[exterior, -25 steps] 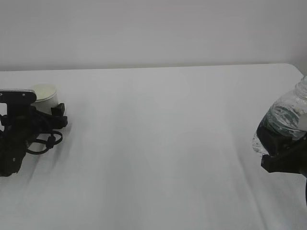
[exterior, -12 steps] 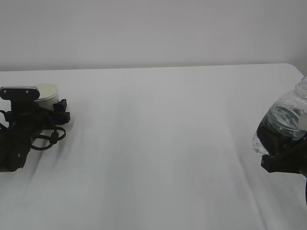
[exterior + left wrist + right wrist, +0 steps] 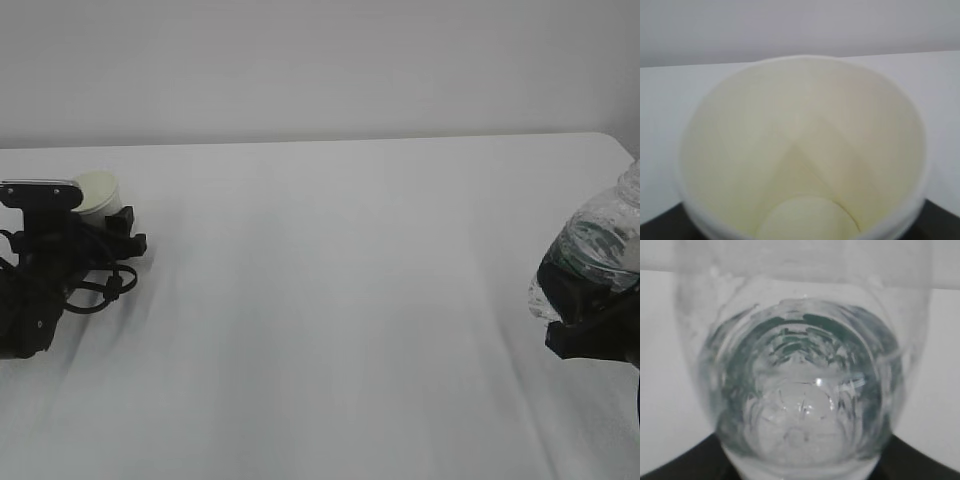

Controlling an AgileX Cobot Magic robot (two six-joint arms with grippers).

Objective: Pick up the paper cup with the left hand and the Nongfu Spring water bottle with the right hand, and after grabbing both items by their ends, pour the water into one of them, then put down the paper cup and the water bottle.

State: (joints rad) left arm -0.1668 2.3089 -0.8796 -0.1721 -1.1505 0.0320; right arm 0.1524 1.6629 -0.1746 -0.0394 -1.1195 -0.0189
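Gripping the Nongfu Spring water bottle [image 3: 600,250], the right hand [image 3: 585,315] holds it tilted; the left hand [image 3: 95,235] brackets the paper cup [image 3: 98,195], grip unclear.

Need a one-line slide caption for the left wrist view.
Left wrist camera looking down into the empty paper cup, cream interior filling the frame, on the white table.

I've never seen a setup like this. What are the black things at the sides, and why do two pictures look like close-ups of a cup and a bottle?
They are two robot arms on a white table. One camera watches from high up; one sits on each wrist, hence the close-ups. The left black two-finger gripper is around a small white paper cup, which looks empty inside. The right black gripper holds a clear ribbed plastic bottle by its lower end, tilted; that wrist camera looks along the bottle.
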